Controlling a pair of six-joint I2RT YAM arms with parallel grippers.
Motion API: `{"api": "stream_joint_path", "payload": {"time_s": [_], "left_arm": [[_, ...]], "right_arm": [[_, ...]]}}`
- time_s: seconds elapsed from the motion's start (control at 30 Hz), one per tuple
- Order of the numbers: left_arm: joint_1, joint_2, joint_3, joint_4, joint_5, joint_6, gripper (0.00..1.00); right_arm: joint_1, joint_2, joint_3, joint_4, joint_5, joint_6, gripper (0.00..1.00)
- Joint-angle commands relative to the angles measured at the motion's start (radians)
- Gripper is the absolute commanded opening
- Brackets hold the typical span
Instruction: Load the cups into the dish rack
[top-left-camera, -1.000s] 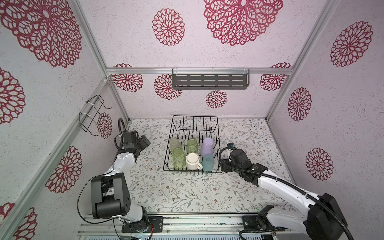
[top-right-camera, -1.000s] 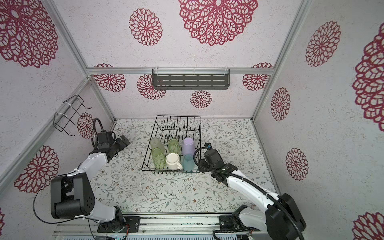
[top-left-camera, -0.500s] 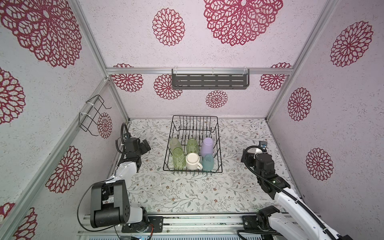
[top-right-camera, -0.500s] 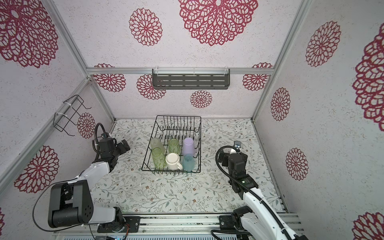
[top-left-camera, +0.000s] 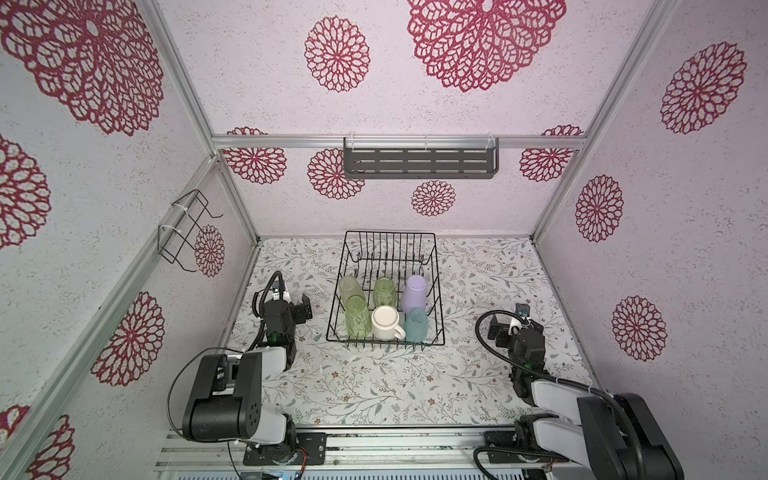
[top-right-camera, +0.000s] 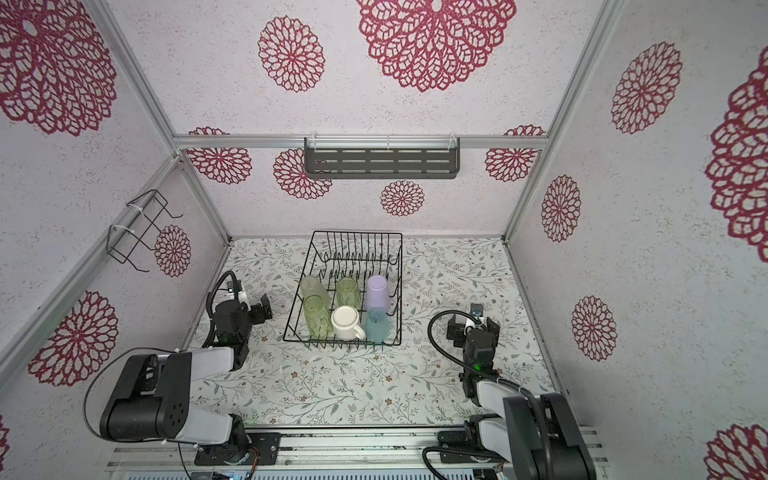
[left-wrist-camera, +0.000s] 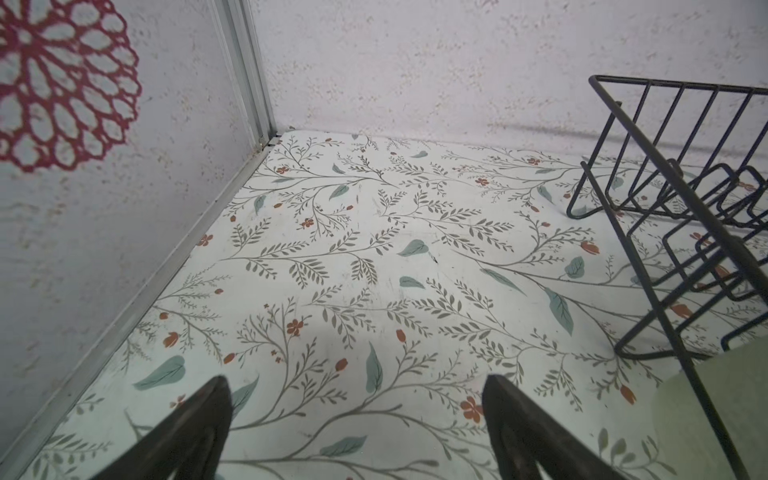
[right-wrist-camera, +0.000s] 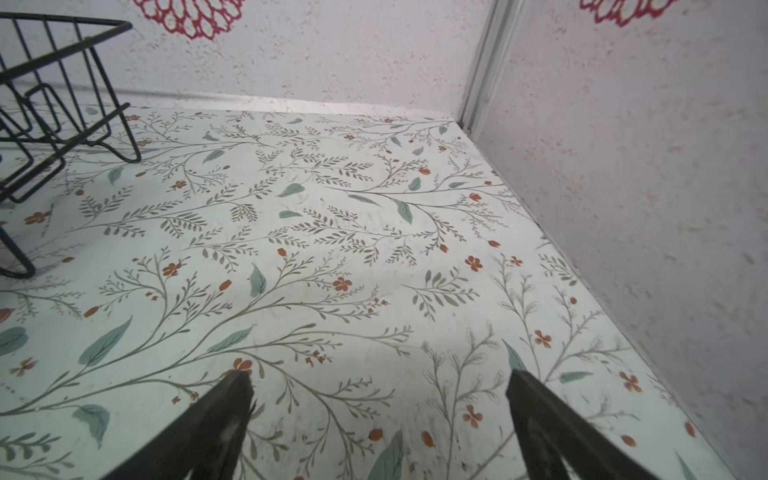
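Note:
The black wire dish rack stands mid-table in both top views. Inside its near half are several cups: a frosted whitish tumbler, a pale green tumbler, a lilac tumbler, a green patterned glass, a white handled mug and a teal cup. My left gripper hangs open and empty left of the rack. My right gripper is open and empty, well right of the rack. Each wrist view catches a corner of the rack.
A grey slotted shelf hangs on the back wall. A small bent-wire holder is fixed to the left wall. The floral table is enclosed by walls on three sides, and both grippers are near side walls.
My right gripper has left the teal cup at the rack's near right corner, opened wide and drawn back to the right. The left gripper has pulled back a little toward its base.

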Motion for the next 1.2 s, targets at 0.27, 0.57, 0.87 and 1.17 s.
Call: {"api": "stream_joint_path", "payload": {"time_s": [0.27, 0.57, 0.87, 1.17], "left_arm": [[0.094, 0.057, 0.017, 0.124, 0.191, -0.006, 0.97], [0.112, 0.058, 0.032, 0.099, 0.178, -0.034, 0.97], [0.109, 0.058, 0.033, 0.1, 0.174, -0.032, 0.97], [0.109, 0.058, 0.031, 0.099, 0.173, -0.032, 0.97]], "right_arm": [[-0.076, 0.279, 0.14, 0.228, -0.088, 0.017, 0.99], [-0.082, 0.286, 0.145, 0.231, -0.084, 0.023, 0.99], [-0.083, 0.288, 0.144, 0.238, -0.083, 0.024, 0.99], [-0.082, 0.287, 0.145, 0.236, -0.083, 0.023, 0.99]]}}
